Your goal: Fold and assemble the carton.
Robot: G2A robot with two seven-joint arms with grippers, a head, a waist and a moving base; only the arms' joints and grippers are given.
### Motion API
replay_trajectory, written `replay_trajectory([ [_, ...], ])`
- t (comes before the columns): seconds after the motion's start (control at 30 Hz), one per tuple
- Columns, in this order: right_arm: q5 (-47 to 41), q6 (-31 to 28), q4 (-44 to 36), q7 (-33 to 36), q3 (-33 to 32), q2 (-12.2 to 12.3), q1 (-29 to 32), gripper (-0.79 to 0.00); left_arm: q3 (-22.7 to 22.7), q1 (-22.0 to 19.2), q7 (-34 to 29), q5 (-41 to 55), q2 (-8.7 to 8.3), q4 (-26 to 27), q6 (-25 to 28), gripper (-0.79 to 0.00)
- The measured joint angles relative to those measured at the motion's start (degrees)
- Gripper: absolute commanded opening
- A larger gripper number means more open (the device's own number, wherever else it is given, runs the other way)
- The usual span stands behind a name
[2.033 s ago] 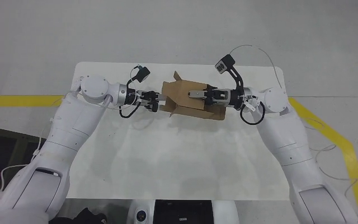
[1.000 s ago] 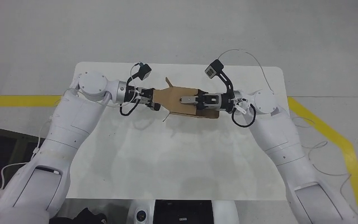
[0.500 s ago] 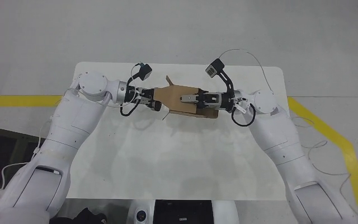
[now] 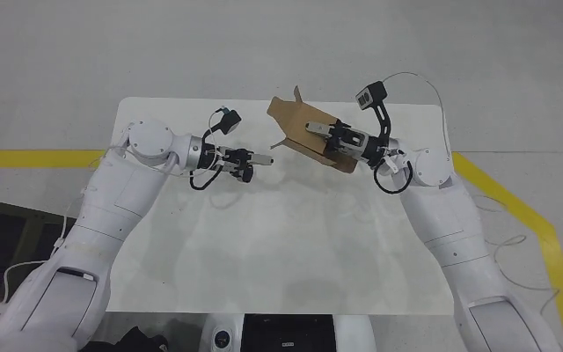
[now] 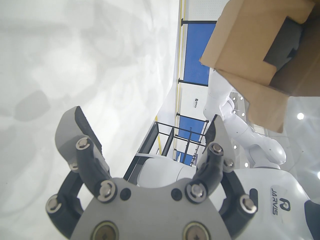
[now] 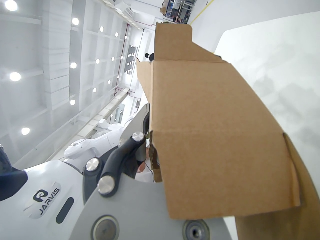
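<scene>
The brown carton (image 4: 297, 123) is held tilted over the far side of the white worktop (image 4: 264, 255). It is partly folded, and one flap sticks out at its far corner. The right pincer (image 4: 318, 129) grips one of its walls, with one finger (image 6: 141, 123) lying against the outside of the cardboard. The left pincer (image 5: 147, 116) is near the carton but apart from it, well above the worktop. Its fingers are spread wide with nothing between them.
</scene>
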State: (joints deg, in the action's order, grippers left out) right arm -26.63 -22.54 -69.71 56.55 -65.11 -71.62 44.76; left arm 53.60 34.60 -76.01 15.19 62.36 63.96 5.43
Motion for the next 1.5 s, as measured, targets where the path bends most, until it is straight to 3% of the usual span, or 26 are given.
replay_trajectory([
  [0.2,3.4,1.9,-1.8,-2.1,0.4,0.2,1.3,-0.785,-0.4,0.5,0.2,-0.1,0.06,2.4,-0.7,0.0],
  [0.67,3.9,4.9,-3.0,4.3,2.6,0.2,1.0,-0.785,2.3,-1.3,1.6,1.1,-0.35,-1.1,-1.2,0.0],
  [1.5,2.4,4.3,-0.8,5.8,5.6,-0.6,-1.3,-0.785,1.4,-0.6,-0.7,1.7,-0.27,1.0,-0.7,0.0],
])
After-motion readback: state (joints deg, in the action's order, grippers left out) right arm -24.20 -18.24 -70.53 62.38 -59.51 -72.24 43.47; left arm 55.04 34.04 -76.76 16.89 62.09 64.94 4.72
